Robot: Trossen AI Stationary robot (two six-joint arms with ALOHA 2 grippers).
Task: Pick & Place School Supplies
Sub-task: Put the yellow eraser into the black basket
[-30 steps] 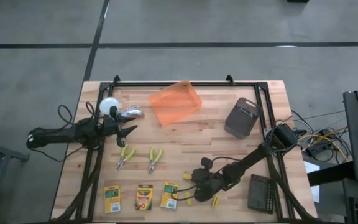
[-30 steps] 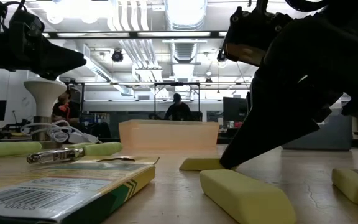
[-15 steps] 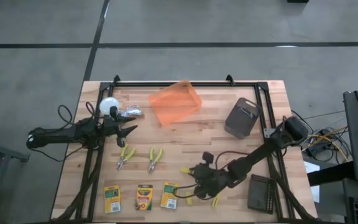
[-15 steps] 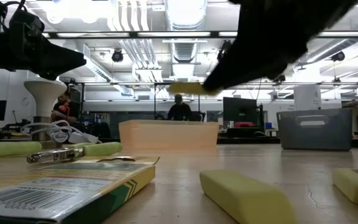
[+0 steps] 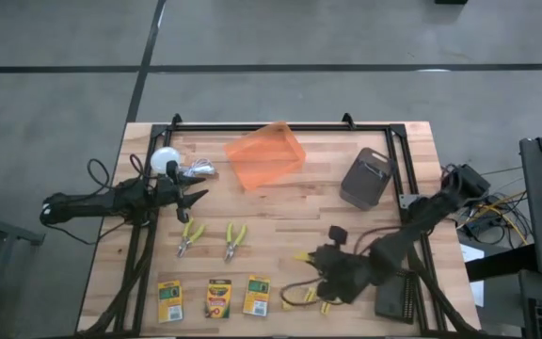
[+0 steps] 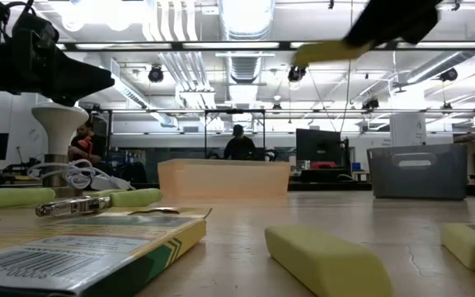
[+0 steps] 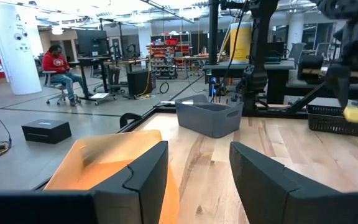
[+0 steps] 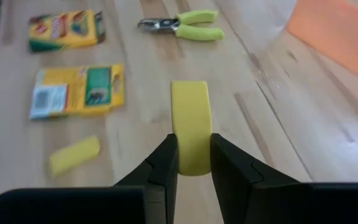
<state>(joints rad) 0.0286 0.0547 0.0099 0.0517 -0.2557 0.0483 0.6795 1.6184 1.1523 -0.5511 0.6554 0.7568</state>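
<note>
My right gripper (image 5: pixel 310 260) hovers above the near middle of the table, shut on one tiny yellow block (image 5: pixel 302 255). Three more yellow blocks (image 5: pixel 290 303) (image 5: pixel 310 296) (image 5: pixel 326 306) lie flat below it. Three yellow-and-green crayon boxes (image 5: pixel 168 299) (image 5: pixel 218 298) (image 5: pixel 256 294) lie in a row along the near edge. Two yellow-handled pliers (image 5: pixel 189 235) (image 5: pixel 234 238) lie beyond them. My left gripper (image 5: pixel 192 196) waits open over the left side, beside the white ball (image 5: pixel 165 160). My right gripper pinches the yellow block (image 8: pixel 190 134) between its two fingers (image 8: pixel 165 160), which lie on the block's two long sides near one end. The rest of the block sticks out past the fingertips. The block (image 6: pixel 332 52) is lifted clear, high above the table.
A translucent orange bin (image 5: pixel 265 155) stands at the far middle, a grey box (image 5: pixel 365 177) to its right, a dark tray (image 5: pixel 398 294) at the near right corner. A black frame (image 5: pixel 280 125) runs round the table. Bare wood lies between the pliers and the bin.
My right gripper has risen from the table with the yellow block and shifted toward the table's right. The block was on the table a second ago and now hangs clear, well above it. The other blocks have stayed put.
</note>
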